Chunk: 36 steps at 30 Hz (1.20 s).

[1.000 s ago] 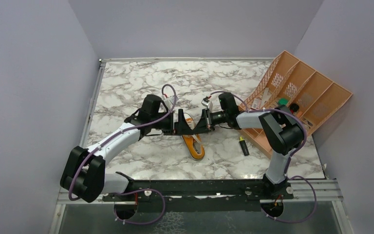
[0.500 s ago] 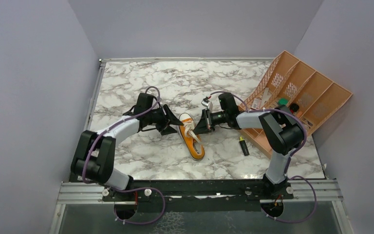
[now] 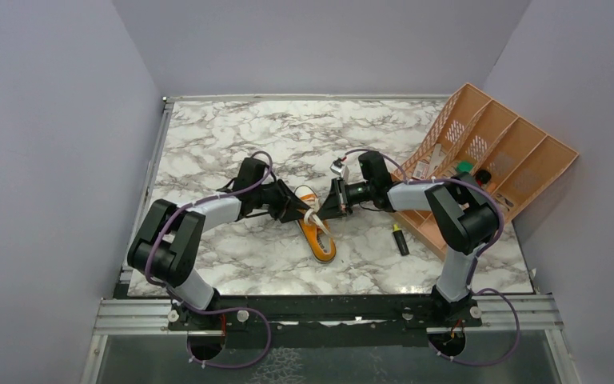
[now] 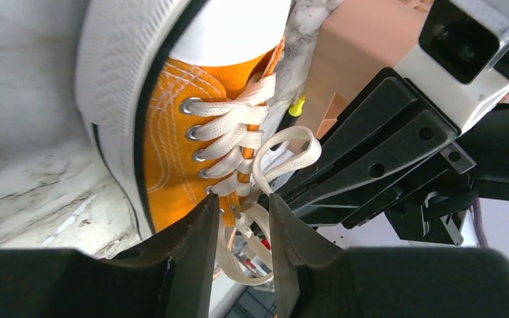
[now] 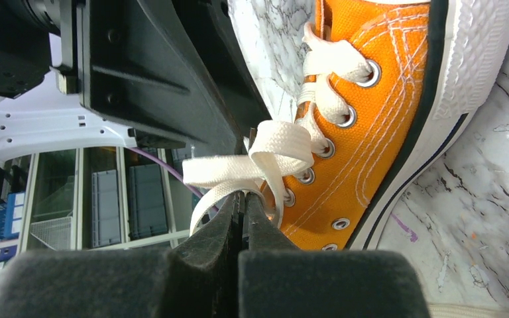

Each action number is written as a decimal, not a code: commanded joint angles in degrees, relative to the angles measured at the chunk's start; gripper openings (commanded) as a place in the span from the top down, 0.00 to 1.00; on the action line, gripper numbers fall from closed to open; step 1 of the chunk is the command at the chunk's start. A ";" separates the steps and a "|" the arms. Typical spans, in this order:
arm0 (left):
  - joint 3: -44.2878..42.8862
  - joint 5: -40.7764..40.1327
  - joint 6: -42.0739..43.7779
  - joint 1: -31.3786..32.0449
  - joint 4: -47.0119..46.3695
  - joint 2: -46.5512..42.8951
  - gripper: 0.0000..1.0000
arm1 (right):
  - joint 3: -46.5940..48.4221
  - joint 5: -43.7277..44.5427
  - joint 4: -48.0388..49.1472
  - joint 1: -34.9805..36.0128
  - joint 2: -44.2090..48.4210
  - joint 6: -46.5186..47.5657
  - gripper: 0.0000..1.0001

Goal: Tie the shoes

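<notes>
The orange sneaker [image 3: 317, 230] is lying on the surface [image 3: 232, 136] between the arms. The right claw [image 5: 244, 199] is pinching the white lace loop [image 5: 275, 151] tight. The left claw [image 4: 244, 207] is standing slightly parted around loose strands [image 4: 246, 224] — I'd say it should be closing on one only, then drawing outward evenly.

Left claw [image 3: 297, 212], right claw [image 3: 322, 213] meet at sneaker [image 3: 320, 242] laces [image 3: 312, 217].

The shoe [image 3: 320, 238] sat mid-way on the table [image 3: 232, 136].
The left gripper [image 3: 296, 211] lay just left of its laces [image 3: 312, 214], the right gripper [image 3: 324, 211] just right; a marker [image 3: 400, 240] lay between shoe and rack [image 3: 512, 156].
</notes>
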State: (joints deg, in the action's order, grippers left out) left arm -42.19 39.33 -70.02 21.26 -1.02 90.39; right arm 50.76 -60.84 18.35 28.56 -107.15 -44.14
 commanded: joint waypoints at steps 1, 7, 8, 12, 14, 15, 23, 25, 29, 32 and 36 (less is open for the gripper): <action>0.95 -0.66 -4.12 3.27 -5.19 1.58 0.66 | 1.09 -0.79 0.80 0.49 -0.12 0.13 0.99; 2.09 -2.31 -5.98 4.23 -7.54 1.24 0.74 | 0.76 -0.70 0.94 0.44 0.05 0.11 0.99; 2.31 -2.74 -5.93 4.23 -7.36 0.84 0.75 | 0.86 -0.69 0.90 0.41 0.10 0.03 0.99; 2.30 -2.61 -5.89 4.23 -7.60 1.07 0.86 | 1.00 -0.84 0.91 0.39 0.10 -0.06 0.99; 2.32 -2.86 -5.52 4.23 -6.70 0.87 0.97 | 1.07 -0.84 0.98 0.45 0.11 -0.19 0.99; 2.16 -3.16 -4.99 4.23 -5.81 0.58 1.00 | 1.25 -1.00 0.92 0.43 0.23 -0.19 0.99; 2.53 -3.95 -1.85 3.93 -1.93 -3.20 1.00 | 9.93 7.12 -31.49 -1.26 7.02 17.61 0.58; 2.87 -3.31 -1.29 3.31 -2.21 -3.35 1.00 | 8.59 8.34 -35.81 -4.86 9.90 21.44 0.48; 2.11 -2.86 1.26 1.57 -0.06 -3.78 1.00 | 7.44 6.63 -38.33 -9.72 13.80 30.10 0.37; 2.07 -2.35 2.25 0.83 0.92 -4.26 1.00 | 10.36 9.40 -42.37 -6.31 14.10 37.85 0.34; 2.59 -2.15 2.88 0.67 2.46 -5.01 1.00 | 10.67 14.26 -40.89 -2.65 14.46 40.89 0.34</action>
State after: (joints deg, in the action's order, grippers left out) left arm -40.05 36.77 -69.25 22.11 -1.15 87.77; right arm 60.12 -52.03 -18.70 22.00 -93.60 -11.73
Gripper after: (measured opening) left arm 0.009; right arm 0.659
